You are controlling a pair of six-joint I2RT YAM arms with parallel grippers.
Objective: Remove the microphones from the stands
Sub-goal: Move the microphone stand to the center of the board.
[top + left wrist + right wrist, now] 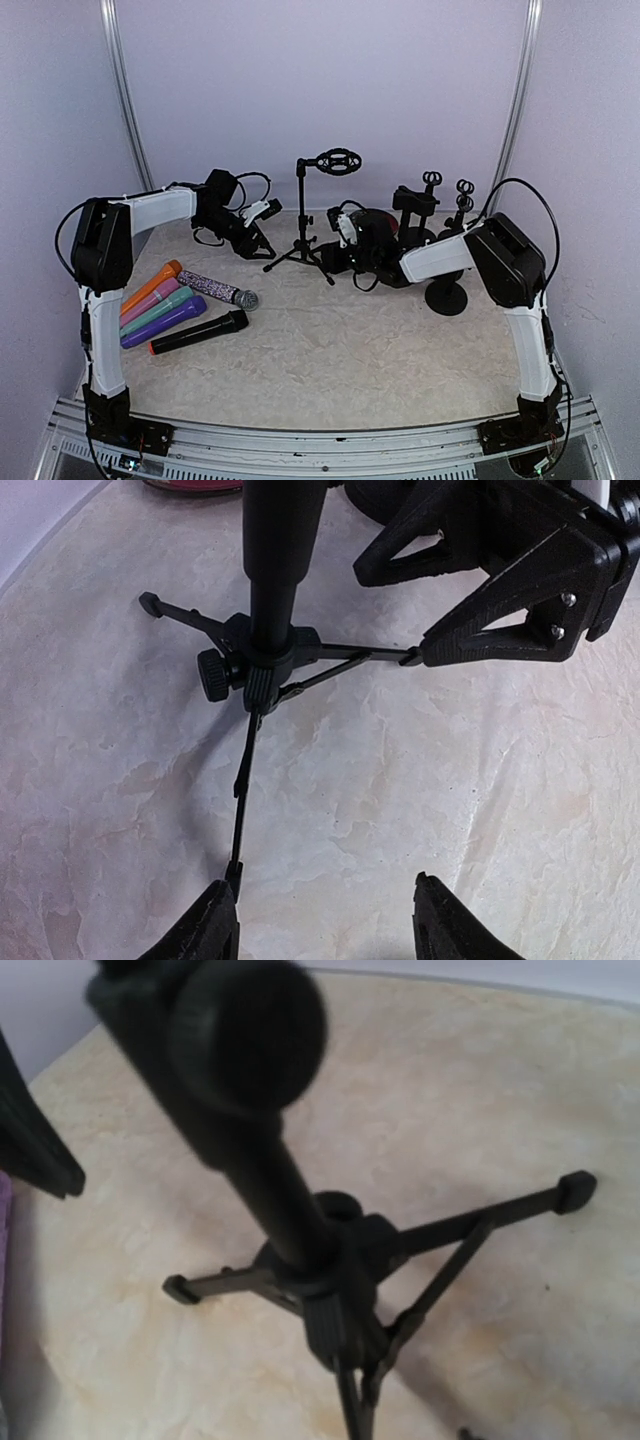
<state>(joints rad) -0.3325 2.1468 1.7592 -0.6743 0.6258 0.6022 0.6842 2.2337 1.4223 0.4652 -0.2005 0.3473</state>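
The black tripod stand [302, 225] is at the back middle of the table, and the ring holder [338, 161] at its top shows nothing in it. Several microphones lie at the left, among them a black one [200, 332] and a glittery one [218, 289]. My left gripper [256, 242] is low beside the stand's left leg. In the left wrist view it [325, 905] is open, with a tripod foot [234, 872] against its left finger. My right gripper [346, 238] is by the right leg. Its fingers [510, 620] stand apart with nothing between them, one tip at a leg's end.
Orange [150, 285], pink, green and purple [163, 322] microphones lie in a fan at the left. Other black stands [415, 205] and a round base [446, 297] crowd the back right behind my right arm. A red object [385, 215] sits behind the right gripper.
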